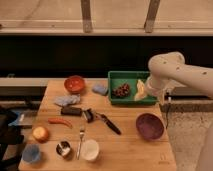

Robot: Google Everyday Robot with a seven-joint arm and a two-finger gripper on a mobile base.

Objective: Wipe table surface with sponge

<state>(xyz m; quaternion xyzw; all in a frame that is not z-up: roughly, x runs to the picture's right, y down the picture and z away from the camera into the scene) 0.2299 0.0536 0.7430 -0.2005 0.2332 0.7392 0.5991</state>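
The robot's white arm [172, 70] reaches in from the right over a crowded wooden table [130, 152]. Its gripper [160, 94] hangs well above the right end of a green tray [126, 75], near the table's far right corner. Whether the gripper is clenched or released cannot be told from here, and nothing can be seen in its hold.

The sponge [100, 89], a small pale blue block, lies on the tabletop just left of the tray, well apart from the gripper. A red bowl [75, 83] sits to the sponge's left, and a grey-blue cloth [66, 100] lies crumpled in front of that bowl.

Inside the tray are a dark bunch of grapes [121, 90] and, to their right, a pale yellow item [140, 90] close under the arm.

A purple bowl [149, 125] stands near the right edge, in front of the tray. Mid-table lie a black tool [75, 111] and a dark-handled knife [111, 124], with a red chilli [60, 121] to their left. Along the near edge, left to right, are a blue cup [31, 153], a metal cup [63, 148], a fork [81, 141] and a white cup [90, 149]. An orange fruit [40, 133] rests behind the blue cup.
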